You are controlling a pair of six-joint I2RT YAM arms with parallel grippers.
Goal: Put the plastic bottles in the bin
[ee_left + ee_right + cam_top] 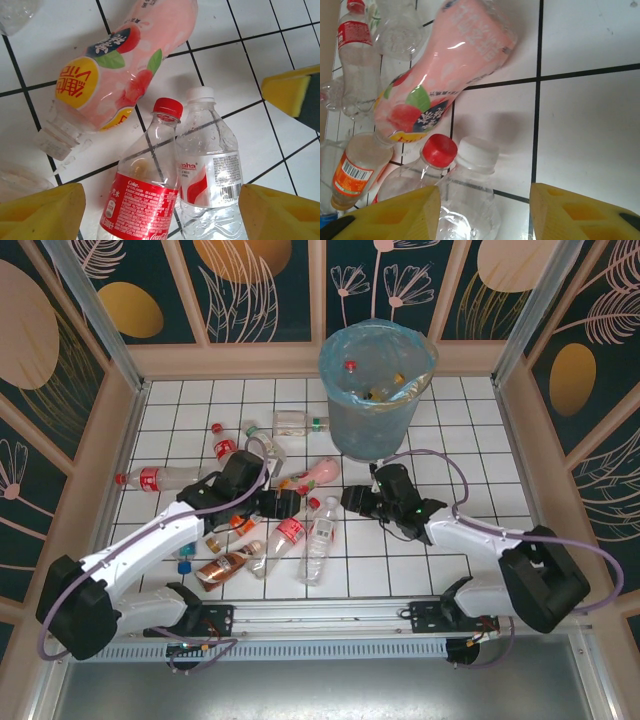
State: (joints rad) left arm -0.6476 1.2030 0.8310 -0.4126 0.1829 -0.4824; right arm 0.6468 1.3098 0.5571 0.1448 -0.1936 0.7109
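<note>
The bin (376, 432) stands at the middle of the worktop's (470, 455) far edge, with a few bottles already lying inside its blue liner. The remaining plastic bottles lie on their sides across the left half and centre of the worktop, one red-labelled bottle (150, 478) near the left edge and a clear green-capped bottle (298, 423) just left of the bin.

The left gripper (160, 212) hovers near the centre with its yellow pads (45, 212) spread wide. Below and between them lie a red-capped cola bottle (145, 190) and a white-capped water bottle (207, 170), side by side and touching; neither is pinched. A pink peach-drink bottle (125, 65) lies just beyond their caps.

The right gripper (485, 210) faces the same cluster from the other side, its pads also apart and gripping nothing, the water bottle's cap showing between them. An orange-labelled bottle (357, 172) lies beside the pink one.
</note>
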